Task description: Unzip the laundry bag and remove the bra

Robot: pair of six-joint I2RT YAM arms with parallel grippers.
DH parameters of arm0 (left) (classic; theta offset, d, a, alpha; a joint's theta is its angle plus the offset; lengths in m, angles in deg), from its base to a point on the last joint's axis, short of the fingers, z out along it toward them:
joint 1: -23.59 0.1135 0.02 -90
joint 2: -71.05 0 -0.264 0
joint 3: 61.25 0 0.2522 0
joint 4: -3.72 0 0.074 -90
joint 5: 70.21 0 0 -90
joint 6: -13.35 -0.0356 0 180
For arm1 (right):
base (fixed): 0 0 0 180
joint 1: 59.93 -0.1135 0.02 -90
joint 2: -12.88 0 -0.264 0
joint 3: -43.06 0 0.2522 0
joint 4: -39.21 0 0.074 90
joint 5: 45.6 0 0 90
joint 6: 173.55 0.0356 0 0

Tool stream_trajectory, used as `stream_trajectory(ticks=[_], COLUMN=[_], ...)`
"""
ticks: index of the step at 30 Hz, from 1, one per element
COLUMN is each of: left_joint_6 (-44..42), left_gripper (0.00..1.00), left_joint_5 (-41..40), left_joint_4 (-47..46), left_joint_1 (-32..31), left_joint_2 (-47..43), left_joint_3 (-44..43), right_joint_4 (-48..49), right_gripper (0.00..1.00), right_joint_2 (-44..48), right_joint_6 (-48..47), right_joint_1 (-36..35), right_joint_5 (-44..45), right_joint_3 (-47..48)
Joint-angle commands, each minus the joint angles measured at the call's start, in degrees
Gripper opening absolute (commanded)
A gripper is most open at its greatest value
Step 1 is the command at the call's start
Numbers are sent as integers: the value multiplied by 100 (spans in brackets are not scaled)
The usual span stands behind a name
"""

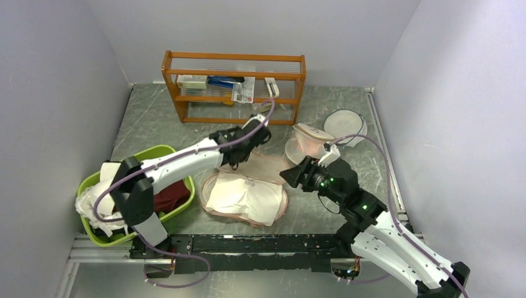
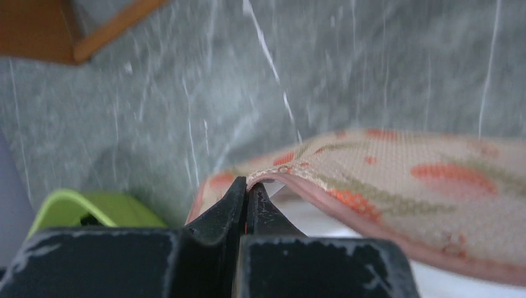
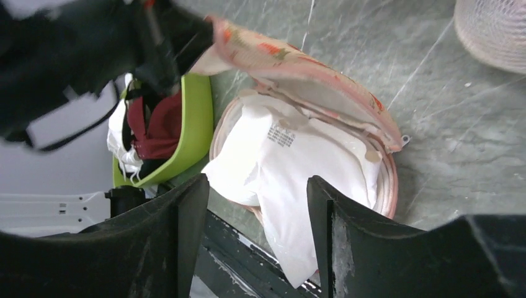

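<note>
The peach flower-print laundry bag [image 1: 263,166] lies unzipped in the middle of the table. Its upper flap [image 2: 403,180] is lifted, and my left gripper [image 2: 248,185] is shut on the flap's piped edge. From above, that gripper [image 1: 234,161] sits over the bag's far left side. The white bra [image 1: 245,195] lies exposed in the lower half, its label showing [image 3: 282,135]. My right gripper [image 3: 255,183] hovers open off the bra's right end with nothing between its fingers. It sits at the bag's right end [image 1: 291,176].
A green basin [image 1: 162,152] at the left holds a dark maroon garment [image 1: 172,195] and white cloths. An orange wooden rack [image 1: 234,87] stands at the back. A white mesh dome bag [image 1: 310,138] and a round mesh disc [image 1: 345,124] lie at the back right.
</note>
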Motion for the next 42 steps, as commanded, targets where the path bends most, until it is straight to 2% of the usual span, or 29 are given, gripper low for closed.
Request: stream_trajectory(ticks=[1, 3, 7, 10, 13, 14, 22, 26, 28, 30, 32, 36, 40, 42], left_joint_6=[-1294, -1479, -1512, -1376, -1206, -1062, -48, 638, 1035, 1408, 1754, 2250, 2493, 2527], left_gripper=[8, 13, 43, 64, 95, 99, 100, 100, 100, 100, 100, 100, 100, 100], left_joint_5=[831, 790, 648, 799, 1330, 1536, 3106, 3838, 4043, 4329, 4591, 4802, 4885, 4838], left_joint_4=[-910, -711, -148, -172, -229, -131, -133, -167, -140, -236, -408, -633, -753, -767], left_joint_1=[639, 826, 1076, 1110, 1109, 1108, 1112, 1081, 1059, 1042, 1023, 983, 922, 873], left_joint_2=[835, 1538, 2299, 1908, 1161, 909, -1676, -2726, -3164, -3597, -3984, -4472, -4533, -4426], left_joint_3=[-982, -1612, -2687, -2609, -2125, -1954, 346, 1408, 1835, 2255, 2674, 3230, 3547, 3626], right_joint_4=[-953, -1131, -1152, -1027, -789, -715, 42, 205, 411, 729, 1071, 1734, 2373, 2608], right_gripper=[60, 61, 61, 61, 64, 65, 70, 79, 84, 84, 79, 62, 23, 11], right_joint_2=[323, 407, 581, 588, 385, 275, -698, -1330, -1756, -2262, -2766, -3784, -4682, -4903], right_joint_6=[-370, -387, -317, -291, -341, -369, -649, -1077, -1314, -1539, -1659, -1748, -1814, -1869], right_joint_1=[29, 30, 27, 24, 24, 22, 31, 106, 305, 644, 956, 1519, 2105, 2346], right_joint_5=[558, 569, 365, 156, -91, -170, -137, 420, 385, 16, -341, -845, -1294, -1350], right_joint_3=[427, 486, 350, 177, -4, -76, -386, -127, 20, 168, 304, 542, 674, 660])
